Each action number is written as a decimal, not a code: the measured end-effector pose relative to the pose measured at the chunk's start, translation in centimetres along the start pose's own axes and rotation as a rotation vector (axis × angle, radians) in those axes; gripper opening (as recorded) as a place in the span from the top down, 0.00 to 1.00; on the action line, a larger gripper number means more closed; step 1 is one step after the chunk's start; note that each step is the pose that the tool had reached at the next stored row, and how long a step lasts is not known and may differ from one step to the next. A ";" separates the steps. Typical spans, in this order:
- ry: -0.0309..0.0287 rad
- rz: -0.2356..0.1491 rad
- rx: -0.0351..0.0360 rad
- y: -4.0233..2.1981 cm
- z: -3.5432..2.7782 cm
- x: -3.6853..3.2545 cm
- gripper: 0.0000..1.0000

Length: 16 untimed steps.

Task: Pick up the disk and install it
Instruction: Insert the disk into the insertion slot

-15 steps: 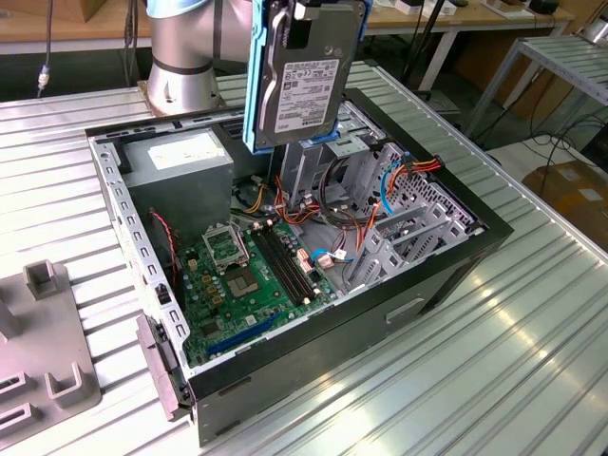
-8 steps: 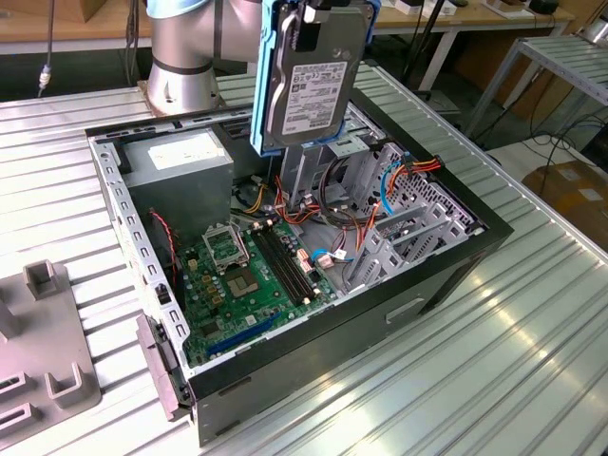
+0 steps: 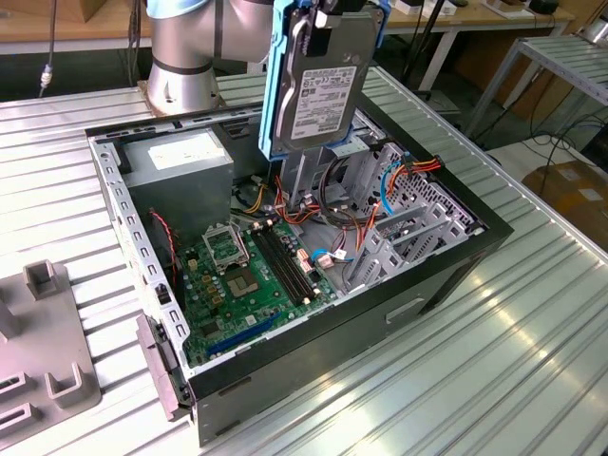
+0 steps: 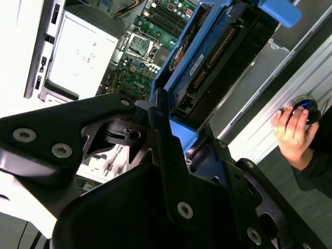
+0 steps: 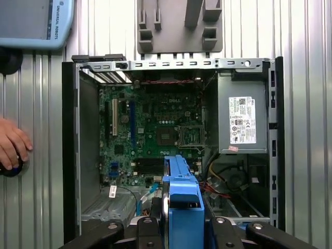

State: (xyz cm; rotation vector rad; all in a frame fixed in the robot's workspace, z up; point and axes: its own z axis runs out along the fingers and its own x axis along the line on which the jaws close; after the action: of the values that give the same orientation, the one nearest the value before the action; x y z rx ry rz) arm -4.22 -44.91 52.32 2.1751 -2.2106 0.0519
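Note:
The disk (image 3: 323,85) is a grey metal drive with a white label, clipped in a bright blue carrier frame. It hangs upright in the air above the open computer case (image 3: 446,275), over the metal drive cage (image 3: 399,228). My gripper (image 3: 328,8) is shut on the disk's upper end at the top edge of the exterior view. In both wrist views the blue carrier (image 5: 181,192) (image 4: 207,57) runs out from between my black fingers (image 4: 166,155), with the motherboard (image 5: 150,129) below it.
Inside the case are a grey power supply (image 3: 180,157), bundled cables (image 3: 332,209) and the motherboard (image 3: 247,275). A grey fixture block (image 3: 47,361) lies on the ribbed table at the exterior view's left. A person's hand (image 5: 10,145) rests beside the case, near a tablet (image 5: 31,21).

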 end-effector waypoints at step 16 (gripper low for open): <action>0.0053 0.000 0.0001 -1.22 0.15 1.45 0.63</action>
State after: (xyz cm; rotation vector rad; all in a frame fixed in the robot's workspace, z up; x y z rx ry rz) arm -3.02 -46.39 52.25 2.1724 -2.2079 0.0577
